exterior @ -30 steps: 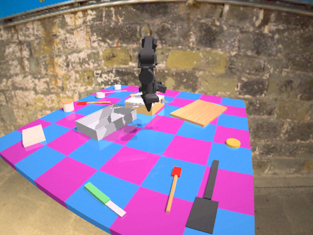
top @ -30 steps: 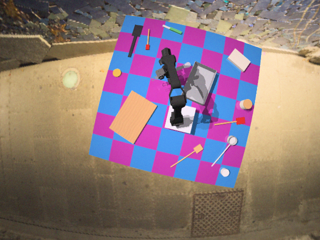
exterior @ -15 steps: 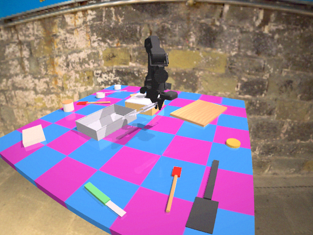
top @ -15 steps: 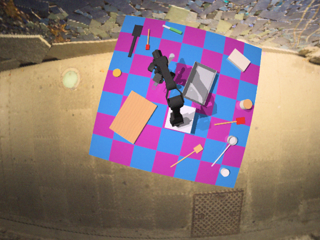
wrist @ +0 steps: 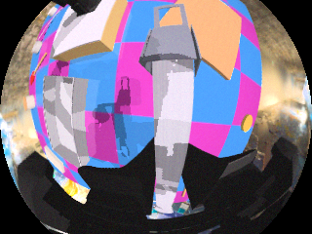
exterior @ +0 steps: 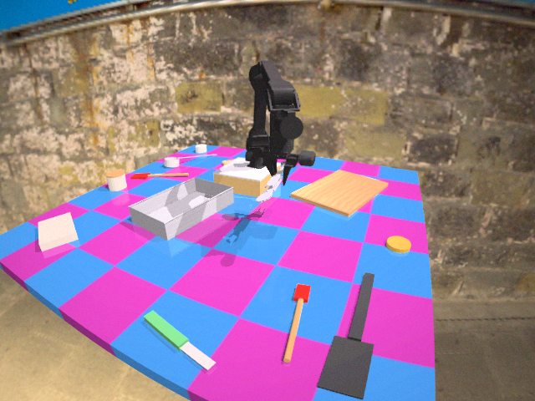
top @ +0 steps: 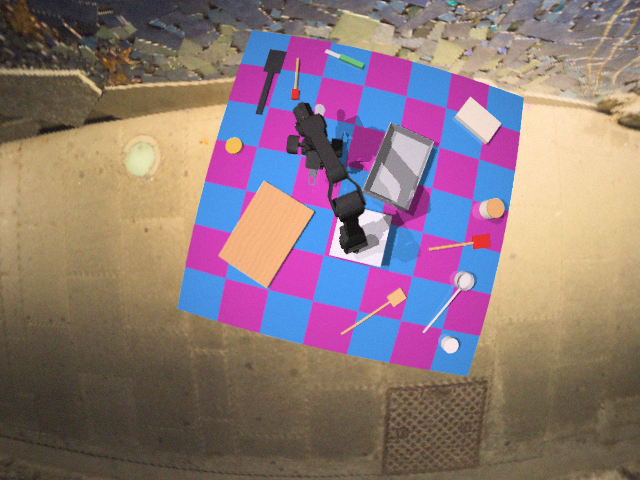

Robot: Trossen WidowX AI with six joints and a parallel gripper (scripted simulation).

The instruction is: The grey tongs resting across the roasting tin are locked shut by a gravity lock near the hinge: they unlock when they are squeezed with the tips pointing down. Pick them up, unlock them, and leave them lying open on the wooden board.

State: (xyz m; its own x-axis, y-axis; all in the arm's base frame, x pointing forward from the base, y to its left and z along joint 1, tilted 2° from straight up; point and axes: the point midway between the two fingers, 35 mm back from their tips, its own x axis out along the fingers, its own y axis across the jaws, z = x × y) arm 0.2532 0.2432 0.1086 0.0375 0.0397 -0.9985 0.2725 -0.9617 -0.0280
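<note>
The grey tongs (top: 312,170) (exterior: 270,187) (wrist: 173,107) are held above the mat, away from the tin. My gripper (top: 315,147) (exterior: 279,176) (wrist: 164,139) is shut on them, its fingers on either side of the arms. The hinge block and its wire loop point towards the board, and the pale tip end points the other way, lower in the exterior view. Their exact tilt and the lock's state cannot be told. The roasting tin (top: 413,149) (exterior: 185,222) (wrist: 65,117) holds no tongs. The wooden board (top: 266,232) (exterior: 341,191) (wrist: 219,36) lies flat, with nothing on it.
The arm stands on a white-topped block (top: 378,256) (exterior: 239,183) beside the tin and board. A yellow disc (top: 233,145) (exterior: 398,244) (wrist: 247,123) lies near the board. A black spatula (top: 273,62) (exterior: 347,364) and a green-handled knife (top: 351,61) (exterior: 166,330) lie on the checked mat.
</note>
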